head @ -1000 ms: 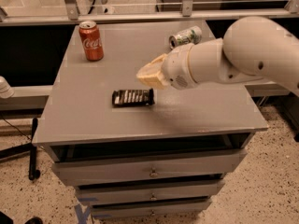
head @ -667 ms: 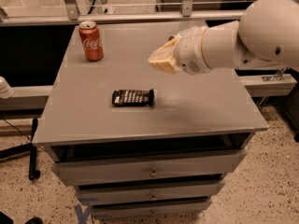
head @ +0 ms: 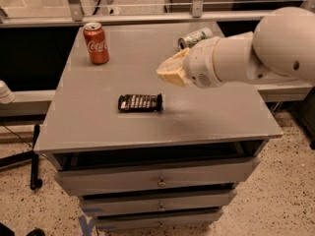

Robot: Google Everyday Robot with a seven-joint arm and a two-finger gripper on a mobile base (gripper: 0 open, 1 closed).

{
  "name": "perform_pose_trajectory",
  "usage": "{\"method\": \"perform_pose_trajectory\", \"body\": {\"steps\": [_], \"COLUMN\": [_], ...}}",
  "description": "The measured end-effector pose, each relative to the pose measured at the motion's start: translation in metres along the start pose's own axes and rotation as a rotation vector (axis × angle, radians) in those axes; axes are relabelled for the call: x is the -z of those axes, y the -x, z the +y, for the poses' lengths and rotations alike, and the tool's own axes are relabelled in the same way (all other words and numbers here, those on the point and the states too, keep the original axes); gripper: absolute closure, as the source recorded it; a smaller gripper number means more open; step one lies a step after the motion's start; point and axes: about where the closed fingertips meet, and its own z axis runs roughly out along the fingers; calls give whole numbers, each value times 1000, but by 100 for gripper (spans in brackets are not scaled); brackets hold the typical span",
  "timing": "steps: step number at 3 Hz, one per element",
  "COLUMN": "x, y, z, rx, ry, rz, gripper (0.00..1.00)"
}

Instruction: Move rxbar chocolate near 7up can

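1. In the camera view, we see a grey cabinet top [head: 93,127] with a stack of drawers [head: 157,178] below its front edge. The cabinet stands on a speckled floor [head: 275,200].
2. The rxbar chocolate [head: 140,102] lies flat on the cabinet top, a little left of the middle and toward the front. Its long side runs left to right, and it touches nothing else.
3. The 7up can [head: 195,37] lies on its side near the back of the top, right of the middle. Its silver end points left, and the arm's wrist hides its lower right part from us.
4. A red Coca-Cola can [head: 96,43] stands upright near the back left corner, well apart from the bar and from the 7up can.
5. The gripper [head: 171,72] shows as a tan tip pointing left. It hovers over the top, behind and to the right of the bar and in front of the 7up can, and it is apart from the bar. We cannot tell whether it is wide or narrow.
6. The white arm [head: 261,50] reaches in from the right edge, its rounded wrist just behind the gripper.
7. The bar and the 7up can lie well apart, with the gripper roughly between them.
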Motion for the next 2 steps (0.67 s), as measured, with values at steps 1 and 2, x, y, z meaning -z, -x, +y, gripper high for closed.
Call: {"method": "perform_pose_trajectory", "body": {"steps": [1,2], "x": [-9,-17], "y": [-16,-29], "z": [36,55], "rx": [-45,-70], "ry": [-1,-13], "rz": [19,39], "gripper": [59,36]}}
